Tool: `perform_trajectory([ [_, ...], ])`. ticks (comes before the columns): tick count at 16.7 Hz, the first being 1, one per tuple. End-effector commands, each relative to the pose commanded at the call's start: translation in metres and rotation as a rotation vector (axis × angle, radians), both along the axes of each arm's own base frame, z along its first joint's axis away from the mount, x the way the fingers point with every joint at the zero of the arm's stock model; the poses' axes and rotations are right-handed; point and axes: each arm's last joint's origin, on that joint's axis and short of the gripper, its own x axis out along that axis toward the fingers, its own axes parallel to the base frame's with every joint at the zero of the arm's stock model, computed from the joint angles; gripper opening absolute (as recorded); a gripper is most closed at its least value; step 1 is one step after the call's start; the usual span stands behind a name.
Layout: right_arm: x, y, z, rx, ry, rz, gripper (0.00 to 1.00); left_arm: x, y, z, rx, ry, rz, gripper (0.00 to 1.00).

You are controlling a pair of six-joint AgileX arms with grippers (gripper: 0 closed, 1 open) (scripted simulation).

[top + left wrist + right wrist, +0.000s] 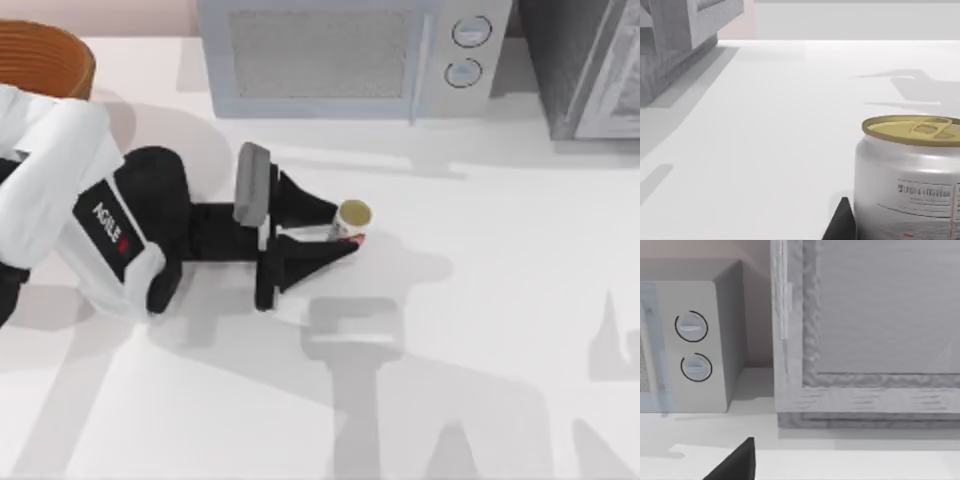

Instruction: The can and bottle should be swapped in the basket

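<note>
The can [353, 217] stood upright near the middle of the desk [500, 300], its long axis vertical and its dull gold round top facing the overhead camera. In the left wrist view the can [910, 185] was seen close up, with a silvery-white body, printed text and a pull tab on the lid.

The left pincer [338, 232] was laid low across the desk from the left, and its two black fingers were set apart with the can between them, one finger on the far side and one on the near side. Whether the fingers pressed against the can could not be told. A dark fingertip [840, 222] was seen just beside the can's base.

The basket [45, 58], orange-brown and ribbed, was cut off by the far left corner of the top view, well apart from the can, with the white left arm lying between the two. A grey microwave [345, 55] stood along the back edge, behind the can, and a grey cabinet-like box [585, 65] stood to its right. In the right wrist view the microwave's two dials [692, 347] and the grey box were faced.
</note>
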Motion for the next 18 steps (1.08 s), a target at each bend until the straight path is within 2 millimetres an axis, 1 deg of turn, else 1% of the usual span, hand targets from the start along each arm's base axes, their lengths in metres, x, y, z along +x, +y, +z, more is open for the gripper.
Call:
perform_trajectory([
  [7, 0.0, 0.0, 0.0, 0.0, 0.0, 0.0, 1.0, 0.0, 0.0, 0.0, 0.0, 0.0, 0.0, 0.98],
  [8, 0.0, 0.0, 0.0, 0.0, 0.0, 0.0, 1.0, 0.0, 0.0, 0.0, 0.0, 0.0, 0.0, 1.0],
  [18, 0.0, 0.0, 0.0, 0.0, 0.0, 0.0, 1.0, 0.0007, 0.0027, 0.0022, 0.001, 0.003, 0.015, 1.0],
])
